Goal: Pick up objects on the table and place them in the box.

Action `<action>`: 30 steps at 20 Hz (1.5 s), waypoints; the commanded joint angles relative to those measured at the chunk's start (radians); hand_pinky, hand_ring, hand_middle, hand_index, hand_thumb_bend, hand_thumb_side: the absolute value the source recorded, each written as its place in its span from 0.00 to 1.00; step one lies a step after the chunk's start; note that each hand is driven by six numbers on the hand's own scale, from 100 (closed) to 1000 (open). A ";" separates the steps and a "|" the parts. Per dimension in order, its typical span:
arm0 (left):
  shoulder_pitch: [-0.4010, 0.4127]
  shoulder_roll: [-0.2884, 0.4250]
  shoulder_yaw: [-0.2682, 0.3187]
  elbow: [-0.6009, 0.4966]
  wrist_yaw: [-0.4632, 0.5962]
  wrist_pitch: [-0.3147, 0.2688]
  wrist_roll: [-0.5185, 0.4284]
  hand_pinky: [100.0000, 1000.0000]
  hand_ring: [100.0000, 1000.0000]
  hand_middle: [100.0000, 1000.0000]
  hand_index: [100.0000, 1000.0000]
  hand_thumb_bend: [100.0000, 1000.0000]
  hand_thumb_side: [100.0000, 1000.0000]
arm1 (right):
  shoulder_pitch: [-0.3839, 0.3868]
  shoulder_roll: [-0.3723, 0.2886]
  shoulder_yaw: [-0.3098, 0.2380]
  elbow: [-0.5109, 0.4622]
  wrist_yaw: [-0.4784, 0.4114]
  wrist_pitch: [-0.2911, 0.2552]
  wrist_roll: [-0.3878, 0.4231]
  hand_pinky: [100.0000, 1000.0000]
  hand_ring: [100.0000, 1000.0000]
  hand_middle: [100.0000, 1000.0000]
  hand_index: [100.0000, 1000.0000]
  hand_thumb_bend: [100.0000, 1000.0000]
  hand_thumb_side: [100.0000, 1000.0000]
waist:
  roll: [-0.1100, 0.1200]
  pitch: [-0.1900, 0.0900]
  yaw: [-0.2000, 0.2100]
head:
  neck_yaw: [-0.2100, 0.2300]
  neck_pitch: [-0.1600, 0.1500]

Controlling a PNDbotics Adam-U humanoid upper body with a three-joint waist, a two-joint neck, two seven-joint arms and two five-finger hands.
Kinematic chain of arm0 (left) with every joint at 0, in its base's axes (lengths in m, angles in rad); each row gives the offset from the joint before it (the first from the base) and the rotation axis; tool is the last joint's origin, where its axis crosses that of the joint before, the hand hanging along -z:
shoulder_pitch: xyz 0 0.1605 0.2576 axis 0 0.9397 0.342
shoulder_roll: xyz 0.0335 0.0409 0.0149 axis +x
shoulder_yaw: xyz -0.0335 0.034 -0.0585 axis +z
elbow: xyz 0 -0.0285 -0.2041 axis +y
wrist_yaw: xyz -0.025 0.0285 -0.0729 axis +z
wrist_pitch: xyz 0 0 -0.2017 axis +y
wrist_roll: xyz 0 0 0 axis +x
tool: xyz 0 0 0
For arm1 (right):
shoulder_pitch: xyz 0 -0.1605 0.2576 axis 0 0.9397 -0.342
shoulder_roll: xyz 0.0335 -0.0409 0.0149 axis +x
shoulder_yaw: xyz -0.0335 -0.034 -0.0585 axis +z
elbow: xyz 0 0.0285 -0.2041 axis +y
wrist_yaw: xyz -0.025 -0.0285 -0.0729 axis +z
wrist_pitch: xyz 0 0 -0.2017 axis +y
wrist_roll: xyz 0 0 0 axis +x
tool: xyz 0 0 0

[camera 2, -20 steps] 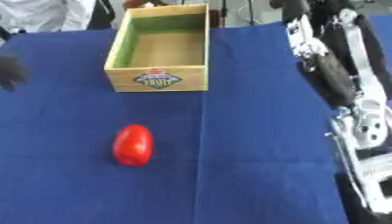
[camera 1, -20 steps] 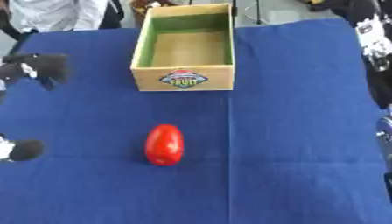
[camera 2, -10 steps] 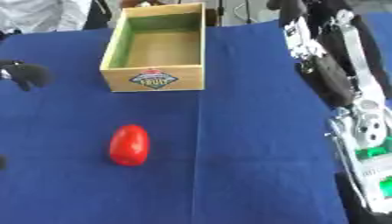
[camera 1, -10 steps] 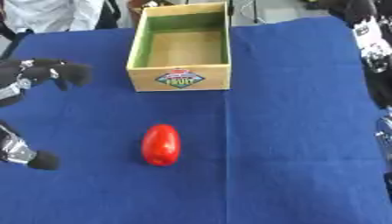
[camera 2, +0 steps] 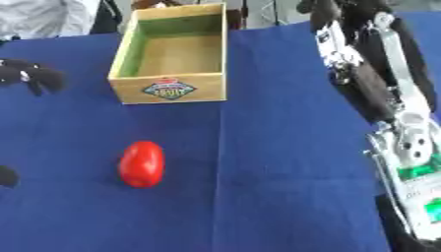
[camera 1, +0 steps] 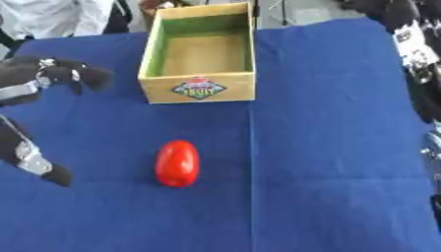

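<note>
A smooth red oval object [camera 1: 176, 163] lies on the blue cloth, in front of the box and apart from it. The wooden box [camera 1: 199, 88] has green inner walls, a fruit label on its front, and nothing inside. My left hand [camera 1: 58, 74] reaches in from the left edge, open, with its fingers level with the box front and its thumb [camera 1: 39, 165] lower, left of the red object. It touches neither. My right arm [camera 2: 383, 93] stands raised along the right side. The right hand [camera 2: 343, 12] is black and silver, with its fingers up.
The blue cloth [camera 1: 327, 147] covers the whole table. A person in white [camera 1: 51, 17] stands past the far left edge. The box sits at the far middle of the table.
My left hand has come a little further in from the left edge, toward the red object. The red object, the box and the right arm have stayed put.
</note>
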 commanded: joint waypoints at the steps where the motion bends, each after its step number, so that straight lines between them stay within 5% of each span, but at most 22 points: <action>1: -0.039 0.057 -0.013 0.008 0.011 -0.068 -0.115 0.65 0.78 0.81 1.00 0.94 0.57 | -0.006 -0.011 -0.002 -0.019 -0.003 0.000 0.004 0.90 0.81 0.61 0.81 0.00 0.64 | 0.003 -0.022 -0.001 | -0.005 0.007; 13: -0.119 0.052 -0.114 0.014 -0.022 -0.083 -0.189 0.67 0.79 0.81 1.00 0.88 0.56 | -0.008 -0.009 -0.003 -0.019 -0.004 0.002 -0.004 0.90 0.81 0.61 0.81 0.00 0.63 | 0.010 -0.025 -0.007 | -0.002 0.008; 30: -0.067 0.100 -0.234 -0.071 -0.081 -0.038 -0.189 0.72 0.81 0.82 1.00 0.91 0.51 | -0.007 -0.004 -0.001 -0.019 -0.008 0.004 0.000 0.90 0.81 0.61 0.81 0.00 0.62 | 0.011 -0.023 -0.008 | -0.011 0.002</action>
